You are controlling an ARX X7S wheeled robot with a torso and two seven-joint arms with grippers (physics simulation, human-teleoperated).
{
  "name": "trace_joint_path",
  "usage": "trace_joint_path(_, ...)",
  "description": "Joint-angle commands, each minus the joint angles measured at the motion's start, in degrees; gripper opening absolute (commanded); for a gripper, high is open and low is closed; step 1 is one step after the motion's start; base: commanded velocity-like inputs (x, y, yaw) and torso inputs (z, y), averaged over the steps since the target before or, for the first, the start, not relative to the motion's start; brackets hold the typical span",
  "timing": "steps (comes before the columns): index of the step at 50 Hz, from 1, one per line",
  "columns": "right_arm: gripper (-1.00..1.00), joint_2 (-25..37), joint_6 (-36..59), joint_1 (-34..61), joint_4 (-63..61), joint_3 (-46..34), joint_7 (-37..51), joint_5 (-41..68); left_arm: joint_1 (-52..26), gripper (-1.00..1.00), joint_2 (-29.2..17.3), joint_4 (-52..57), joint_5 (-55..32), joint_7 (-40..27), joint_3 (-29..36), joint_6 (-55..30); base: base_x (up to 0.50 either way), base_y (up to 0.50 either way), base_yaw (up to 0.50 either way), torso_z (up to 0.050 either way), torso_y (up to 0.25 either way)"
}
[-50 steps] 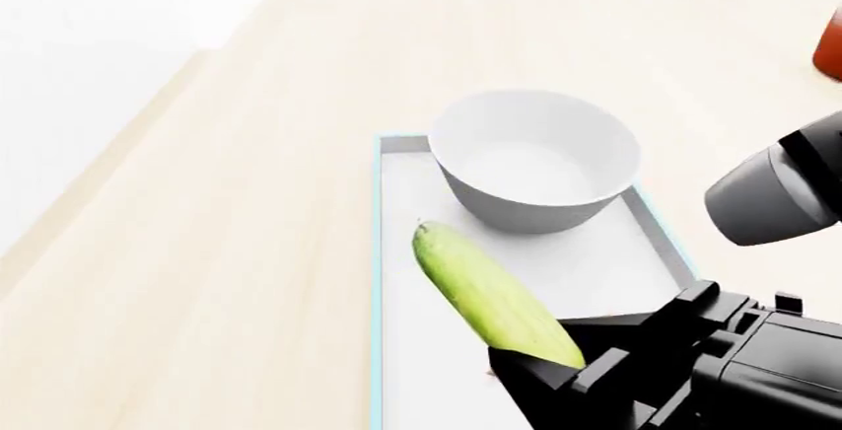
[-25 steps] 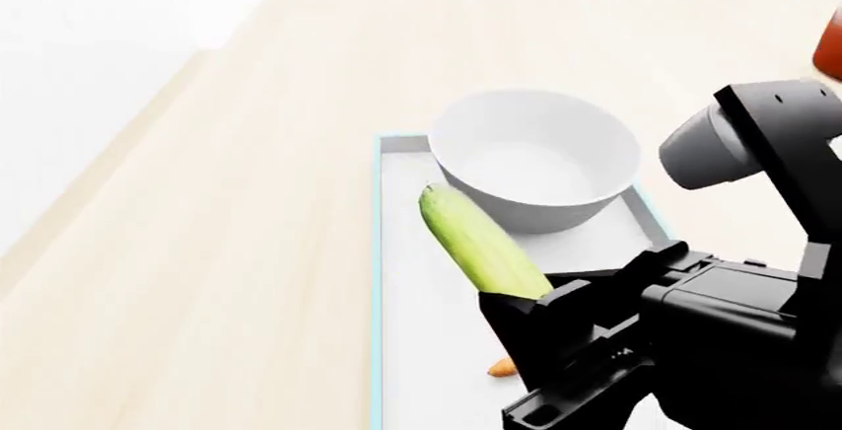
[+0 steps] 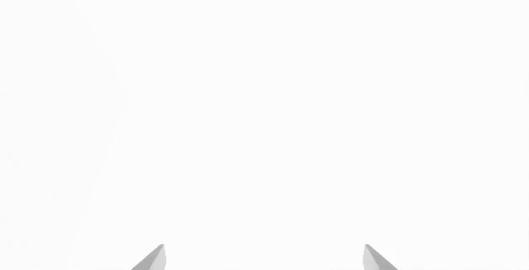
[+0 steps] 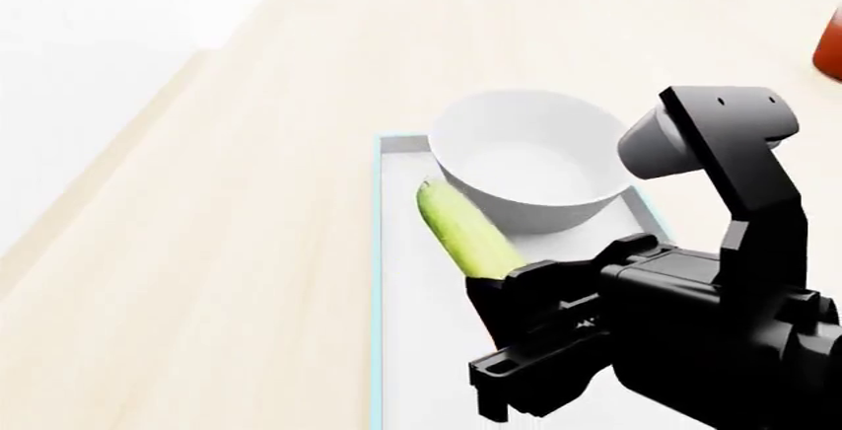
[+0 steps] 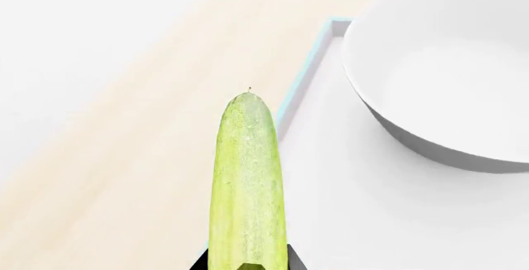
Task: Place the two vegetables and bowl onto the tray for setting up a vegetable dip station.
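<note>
Cucumber [image 4: 463, 231] in right gripper [image 4: 507, 297], beside bowl [image 4: 533, 159].

You have nothing to read here: no text, label, brand, number or sign shows in any view. The smooth light green cucumber [image 5: 247, 189], the plain white round bowl [image 4: 535, 159], the flat white-grey tray with its thin light blue rim [image 4: 378, 252] and the pale wooden desk [image 4: 237, 203] all carry bare, unmarked surfaces. The black right arm housing [image 4: 697, 341] bears no lettering you could make out.
</note>
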Motion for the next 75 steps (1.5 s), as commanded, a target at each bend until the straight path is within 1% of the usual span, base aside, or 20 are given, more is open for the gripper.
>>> trace_joint_path(1, -1.00, -4.17, -5.29, -0.03, -0.89, -0.17, 0.54, -1.11, 0.01, 1.00, 0.13, -0.01, 0.03, -0.04, -0.03, -0.13, 0.00, 0.00, 0.00, 0.000, 0.000)
trace_joint_path(8, -1.00, -10.45, -12.74, 0.93, -3.76, -1.70, 4.44, -2.94, 0.06, 1.00, 0.16, -0.05, 0.02, 0.01, -0.09, -0.15, 0.00, 0.00, 0.00, 0.000, 0.000)
trace_joint_path(12, -1.00, -11.65, -15.19, 0.37, -4.68, -2.43, 5.91, -4.49, 0.42, 1.00, 0.02, -0.03, 0.26, 0.19, -0.19, -0.03, 0.00, 0.00, 0.00, 0.000, 0.000)
trace_joint_path(15, -1.00, -11.78, -18.83, 0.02, -6.07, -2.69, 8.84, -6.11, 0.39, 1.00, 0.13, -0.05, 0.25, 0.15, -0.17, -0.07, 0.00, 0.00, 0.00, 0.000, 0.000)
trace_joint_path(21, -1.00, -15.40, -24.47, 1.88, -8.38, -4.21, 14.01, -7.40, 0.36, 1.00, 0.20, -0.03, 0.11, 0.06, -0.23, -0.08, 0.00, 0.00, 0.00, 0.000, 0.000)
trace_joint_path(23, -1.00, -15.63, -26.14, 2.63, -8.95, -4.88, 15.76, -7.86, 0.42, 1.00, 0.17, -0.03, 0.14, 0.11, -0.28, -0.06, 0.00, 0.00, 0.00, 0.000, 0.000)
trace_joint_path(24, -1.00, -14.69, -30.27, 2.98, -10.33, -6.29, 17.12, -8.91, 0.35, 1.00, 0.16, -0.03, 0.08, 0.07, -0.31, -0.08, 0.00, 0.00, 0.00, 0.000, 0.000)
trace_joint_path(27, -1.00, -14.62, -30.36, 3.75, -10.59, -7.56, 16.15, -9.06, 0.30, 1.00, 0.27, -0.06, 0.09, 0.04, -0.28, -0.13, 0.00, 0.00, 0.00, 0.000, 0.000)
trace_joint_path(30, -1.00, -15.17, -32.54, 4.14, -11.19, -8.14, 16.13, -9.31, 0.14, 1.00, 0.35, -0.05, -0.06, -0.06, -0.29, -0.21, 0.00, 0.00, 0.00, 0.000, 0.000)
trace_joint_path(37, -1.00, -14.92, -39.14, 6.48, -13.93, -14.29, 16.61, -11.19, 0.30, 1.00, 0.42, 0.07, 0.08, 0.03, -0.36, -0.16, 0.00, 0.00, 0.00, 0.000, 0.000)
trace_joint_path(43, -1.00, -14.93, -41.62, 5.27, -15.14, -17.38, 16.02, -13.10, 0.39, 1.00, 0.43, 0.16, 0.16, 0.01, -0.40, -0.18, 0.00, 0.00, 0.00, 0.000, 0.000)
trace_joint_path(53, -1.00, -11.71, -41.16, 2.60, -15.09, -20.16, 14.17, -15.49, 0.32, 1.00, 0.45, 0.11, 0.03, -0.02, -0.49, -0.28, 0.00, 0.00, 0.00, 0.000, 0.001)
trace_joint_path(61, -1.00, -8.70, -40.53, 2.35, -14.31, -20.17, 12.76, -15.62, 0.47, 1.00, 0.41, 0.18, 0.06, 0.02, -0.55, -0.32, 0.00, 0.00, 0.00, 0.000, 0.000)
trace_joint_path(66, -1.00, -8.35, -40.33, 2.12, -13.90, -20.64, 12.48, -15.78, 0.57, 1.00, 0.41, 0.25, 0.02, -0.03, -0.61, -0.29, 0.00, 0.00, 0.00, 0.000, 0.000)
trace_joint_path(71, -1.00, -6.43, -39.41, 0.47, -13.28, -21.21, 10.44, -16.67, 0.46, 1.00, 0.42, 0.15, -0.03, -0.06, -0.67, -0.36, 0.00, 0.00, 0.00, 0.000, 0.000)
trace_joint_path(75, -1.00, -7.25, -38.59, 0.38, -12.75, -21.82, 9.75, -16.39, 0.56, 1.00, 0.64, 0.26, 0.11, 0.00, -0.58, -0.38, 0.00, 0.00, 0.00, 0.000, 0.000)
